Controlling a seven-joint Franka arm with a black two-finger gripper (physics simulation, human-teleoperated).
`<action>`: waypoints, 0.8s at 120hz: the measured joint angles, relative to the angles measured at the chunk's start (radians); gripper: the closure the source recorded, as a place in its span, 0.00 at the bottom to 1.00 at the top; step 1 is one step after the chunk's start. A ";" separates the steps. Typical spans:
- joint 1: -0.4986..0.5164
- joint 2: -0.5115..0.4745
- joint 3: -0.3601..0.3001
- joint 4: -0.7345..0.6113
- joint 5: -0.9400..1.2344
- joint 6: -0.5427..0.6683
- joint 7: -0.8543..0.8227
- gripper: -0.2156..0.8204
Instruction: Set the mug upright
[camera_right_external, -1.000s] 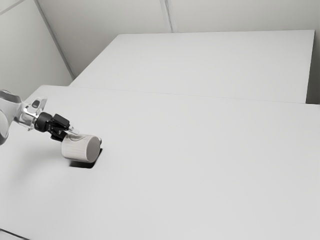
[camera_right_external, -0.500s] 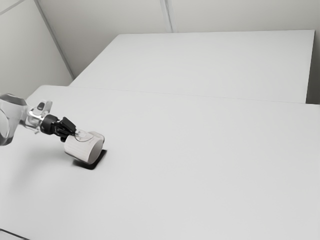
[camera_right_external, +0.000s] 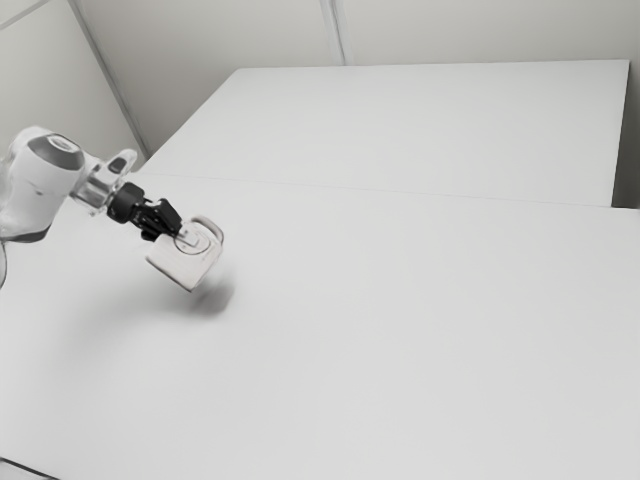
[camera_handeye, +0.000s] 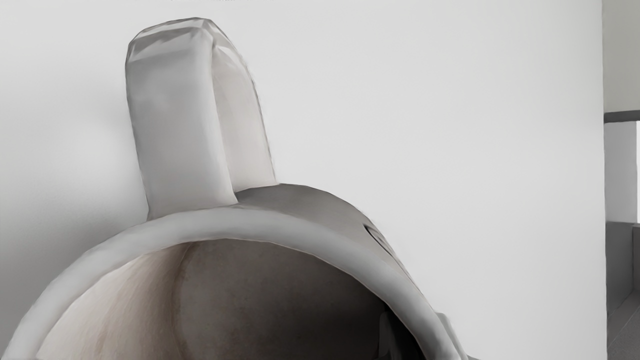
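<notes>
End effector (camera_right_external: 187, 238) gripping mug (camera_right_external: 184, 268); smooth, rounded, tilted

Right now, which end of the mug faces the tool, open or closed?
The open end of the mug, ringed by the rim, faces the tool. The wrist view looks inside; the closed end, with the inner floor, lies farther away.

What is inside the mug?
In the mug, I see pale inner wall, part of a bare bottom and what looks like a fingertip. I can't make out the darkest corner or the part past the picture's edge.
</notes>
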 joint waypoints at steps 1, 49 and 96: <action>-0.010 -0.005 0.000 -0.005 0.011 0.014 -0.008 0.96; -0.222 -0.147 0.008 -0.174 0.404 0.417 -0.441 0.96; -0.330 -0.172 0.011 -0.258 0.605 0.530 -0.821 0.96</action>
